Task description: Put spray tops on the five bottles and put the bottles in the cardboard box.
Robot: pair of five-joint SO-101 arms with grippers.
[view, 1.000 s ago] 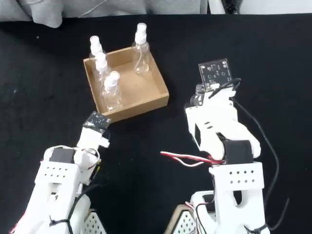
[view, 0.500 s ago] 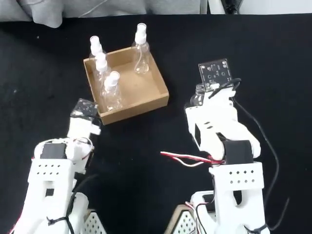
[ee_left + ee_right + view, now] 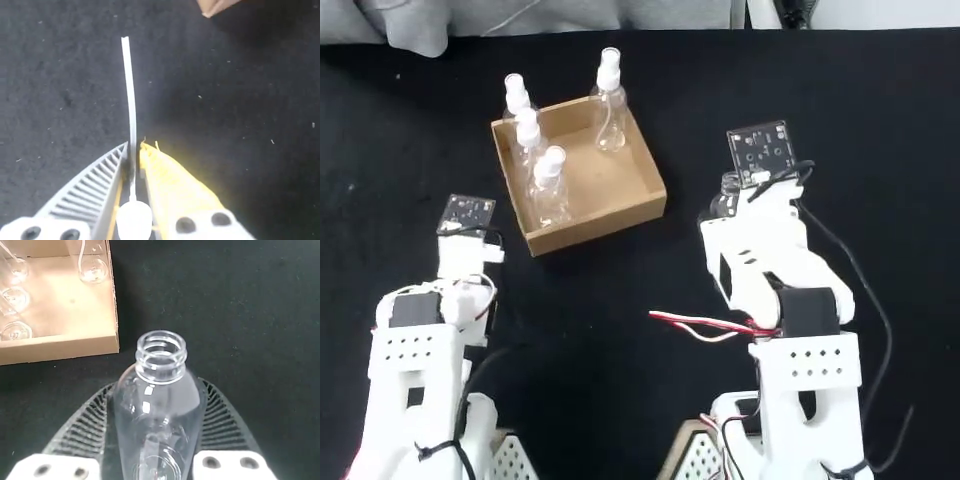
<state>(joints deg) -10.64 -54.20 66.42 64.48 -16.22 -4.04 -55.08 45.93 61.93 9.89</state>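
My left gripper (image 3: 134, 146) is shut on a white spray top (image 3: 131, 100), whose thin tube sticks out past the fingertips over the black table. In the high view this arm (image 3: 466, 235) is left of the cardboard box (image 3: 600, 222). My right gripper (image 3: 158, 390) is shut on a clear bottle (image 3: 161, 360) with an open neck and no top. It holds the bottle (image 3: 727, 192) to the right of the box. Several bottles with spray tops (image 3: 550, 178) stand upright in the box.
The table is covered in black cloth (image 3: 880, 130). One corner of the box (image 3: 215, 6) appears in the left wrist view. Red and white wires (image 3: 695, 325) hang beside the right arm. Grey fabric (image 3: 410, 25) lies along the far edge.
The left arm has swung left, away from the box's front corner. The right arm and its bottle have not moved.
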